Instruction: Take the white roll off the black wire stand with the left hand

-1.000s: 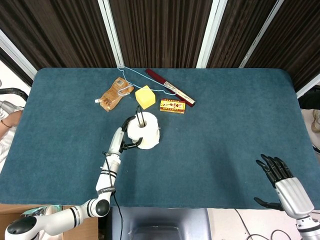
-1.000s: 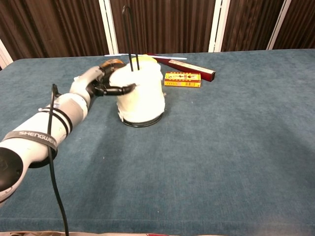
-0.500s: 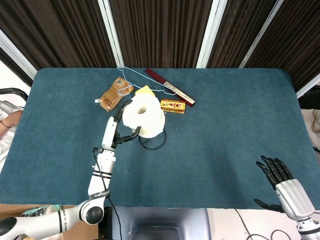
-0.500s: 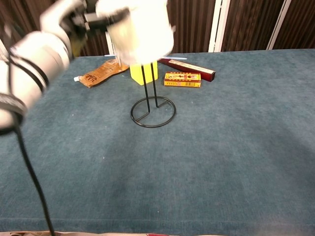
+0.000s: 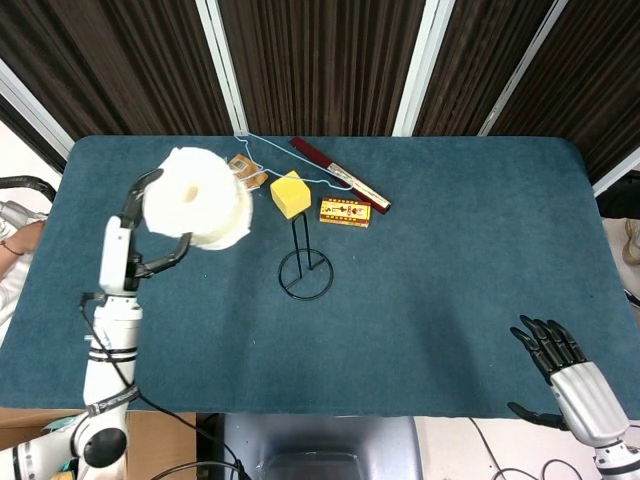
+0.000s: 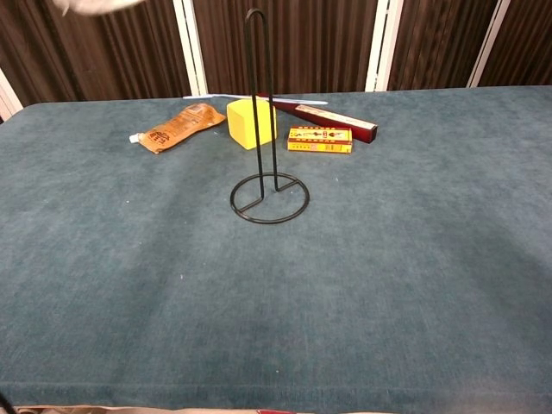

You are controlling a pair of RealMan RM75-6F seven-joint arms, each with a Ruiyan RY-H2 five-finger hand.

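My left hand (image 5: pixel 135 235) grips the white roll (image 5: pixel 198 211), held high and well to the left of the stand in the head view. Only a sliver of the white roll (image 6: pixel 95 5) shows at the top left edge of the chest view. The black wire stand (image 5: pixel 304 262) is bare and upright on the blue table; its tall loop and ring base show plainly as the black wire stand (image 6: pixel 266 155) in the chest view. My right hand (image 5: pixel 565 370) hangs at the table's near right corner, fingers spread, holding nothing.
Behind the stand lie a yellow block (image 6: pixel 251 122), a brown pouch (image 6: pixel 177 127), a yellow-red box (image 6: pixel 320 139) and a dark red long box (image 6: pixel 332 117). A light blue clothes hanger lies across the far items.
The left hand has lifted the white roll clear off the stand's top and carried it up and to the left. The stand now stands bare. The right hand barely moved.
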